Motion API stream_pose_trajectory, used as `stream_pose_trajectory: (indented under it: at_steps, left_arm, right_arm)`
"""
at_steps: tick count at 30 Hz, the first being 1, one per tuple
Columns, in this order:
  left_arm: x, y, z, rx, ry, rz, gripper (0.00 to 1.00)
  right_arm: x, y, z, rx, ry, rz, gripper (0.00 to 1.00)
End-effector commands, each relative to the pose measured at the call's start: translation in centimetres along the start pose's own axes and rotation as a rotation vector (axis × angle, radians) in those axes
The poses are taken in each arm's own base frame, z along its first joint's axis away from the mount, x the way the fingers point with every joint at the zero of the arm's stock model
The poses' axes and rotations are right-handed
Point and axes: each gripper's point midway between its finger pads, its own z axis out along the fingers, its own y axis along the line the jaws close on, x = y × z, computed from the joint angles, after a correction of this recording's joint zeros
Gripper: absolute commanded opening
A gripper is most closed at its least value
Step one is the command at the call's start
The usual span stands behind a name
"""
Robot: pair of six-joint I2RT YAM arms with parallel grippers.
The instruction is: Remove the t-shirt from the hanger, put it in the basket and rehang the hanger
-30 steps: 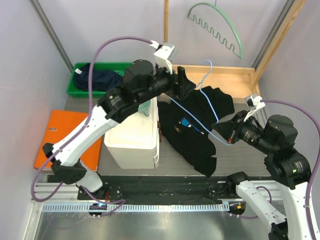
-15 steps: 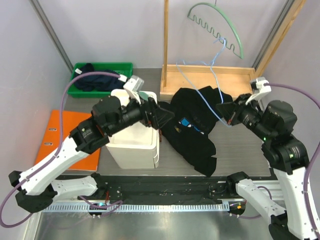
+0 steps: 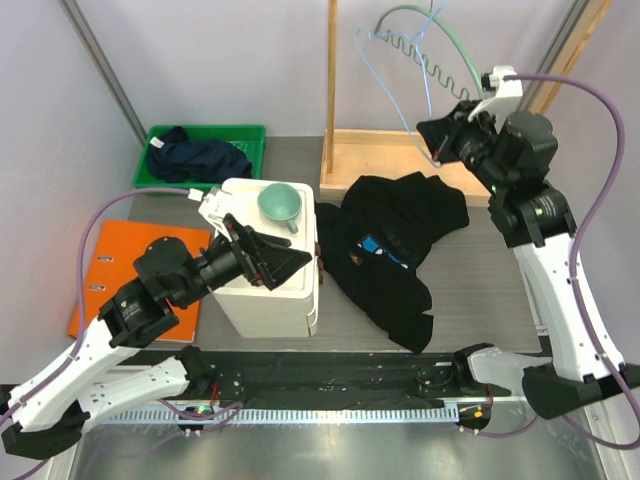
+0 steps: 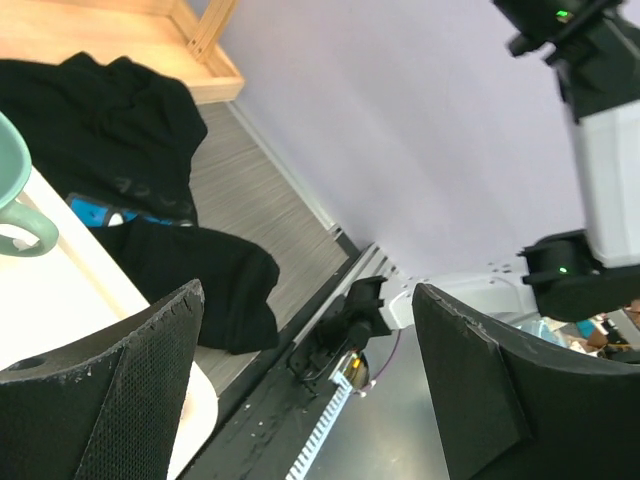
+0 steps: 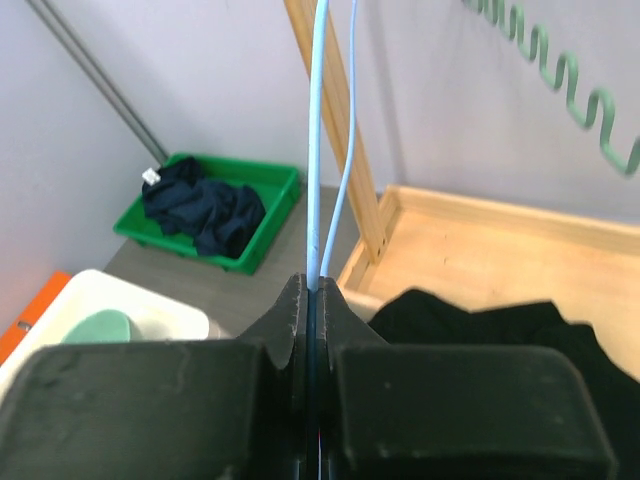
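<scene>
Since half a second ago: right tool [image 3: 437, 140] has carried the hanger [image 3: 363, 55] up off the t-shirt [image 3: 390, 250] toward the rack [image 3: 472, 80]; left arm has drawn back over the box [image 3: 270, 295].

Top view: t-shirt lies crumpled on the table [image 3: 480, 290], just right of the box, with no wire in it. Removal looks done. Hanger is held high, likely to be hooked on the rack. Left tool [image 3: 285, 265] is parked clear of the cloth.

Left wrist: left tool [image 4: 310, 380] has its jaws wide apart with nothing between them. T-shirt [image 4: 110, 130] is below and apart.

Right wrist: right tool [image 5: 312, 300] is pinched tight on the hanger [image 5: 316, 150] wire, which rises bare. T-shirt [image 5: 480, 340] is below, by the wooden base.
</scene>
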Motion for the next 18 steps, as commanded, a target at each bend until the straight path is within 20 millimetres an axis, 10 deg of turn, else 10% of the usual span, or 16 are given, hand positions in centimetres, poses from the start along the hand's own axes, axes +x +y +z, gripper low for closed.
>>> stream_pose_trajectory:
  at_steps: [1,18]
  left_arm:
    - [-1.5,-1.5,-0.7,0.050,-0.044,-0.018,0.84]
    - [-1.1,-2.7,0.0,0.096,-0.008,-0.071,0.82]
  right_arm:
    - [-6.1,0.4,2.0,-0.002,-0.196,-0.017,0.01]
    - [-6.4,-1.0,11.5,-0.031,-0.162,0.117,0.01]
